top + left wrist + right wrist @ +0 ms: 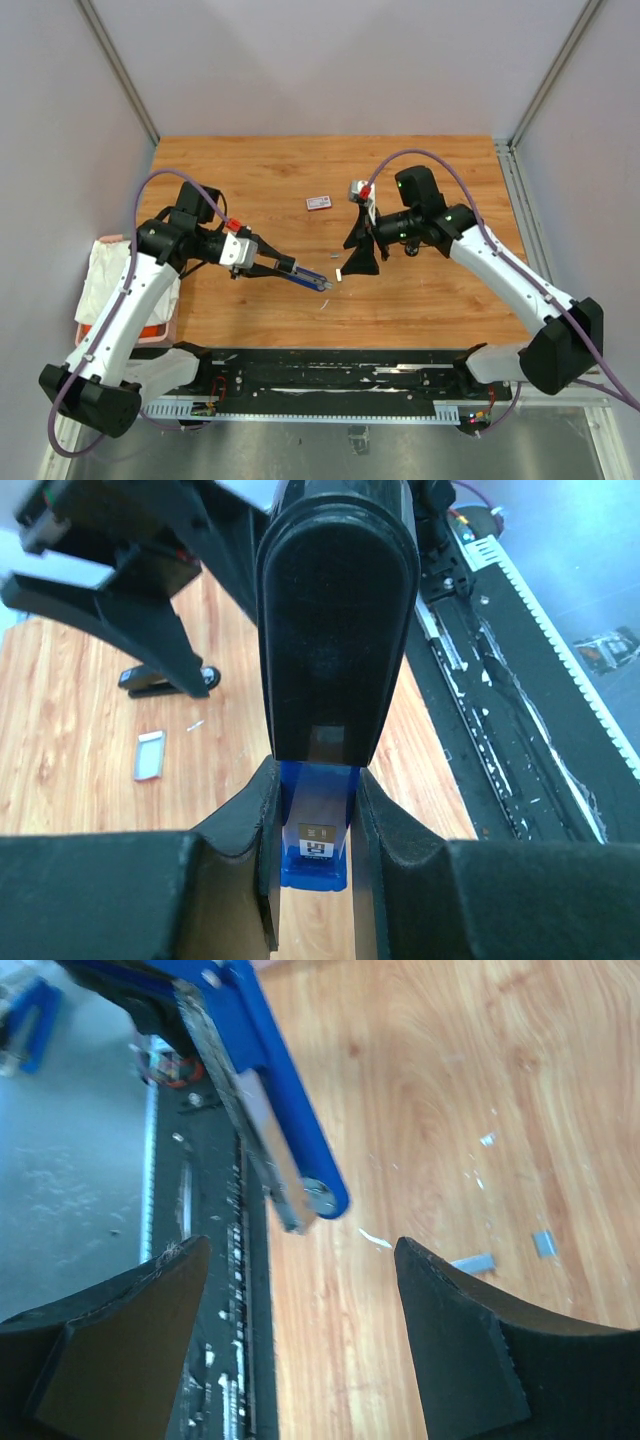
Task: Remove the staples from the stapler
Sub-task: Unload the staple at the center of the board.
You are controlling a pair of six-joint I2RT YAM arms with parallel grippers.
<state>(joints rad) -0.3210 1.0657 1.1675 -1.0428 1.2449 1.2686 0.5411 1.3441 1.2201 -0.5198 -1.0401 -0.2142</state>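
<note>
My left gripper is shut on the blue stapler and holds it high over the table, its nose towards the right arm. In the left wrist view the jaws clamp the stapler's blue base, and its black top fills the middle. My right gripper hangs just right of the stapler's nose, open and holding nothing. From the right wrist, the stapler's front end lies ahead of the open gripper. Two short grey bars of staples lie on the wood to the right.
A small red-and-white flat box lies further back on the wooden table. Tiny pale bits are scattered near the staples. A black rail runs along the near edge. Cloth on a tray sits off the left edge.
</note>
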